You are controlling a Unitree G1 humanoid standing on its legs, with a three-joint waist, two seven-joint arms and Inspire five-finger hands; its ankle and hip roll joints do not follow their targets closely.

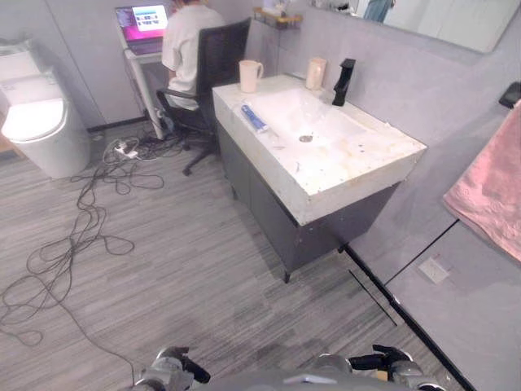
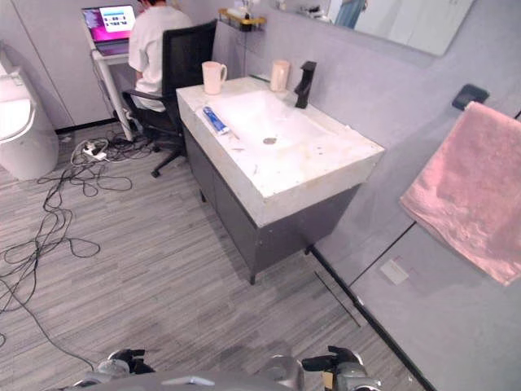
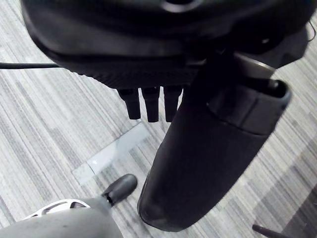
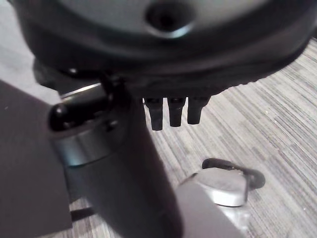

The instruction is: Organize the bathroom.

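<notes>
A white washbasin counter (image 1: 362,159) on a dark cabinet stands ahead against the right wall. A blue and white toothpaste tube (image 1: 254,119) lies on its left rim. Two cream cups (image 1: 249,76) (image 1: 315,73) stand at the far end, beside a black tap (image 1: 343,81). A pink towel (image 2: 472,191) hangs on the wall to the right. My left hand (image 1: 183,365) and right hand (image 1: 383,358) hang low at the near edge, far from the counter. Both are open and hold nothing, with straight fingers (image 3: 148,101) (image 4: 171,111) over the striped floor.
A white toilet (image 1: 37,114) stands at the far left. A person in a white shirt (image 1: 189,41) sits on a black office chair (image 1: 218,57) at a desk with a laptop (image 1: 142,20). Loose cables (image 1: 81,220) sprawl over the grey floor on the left.
</notes>
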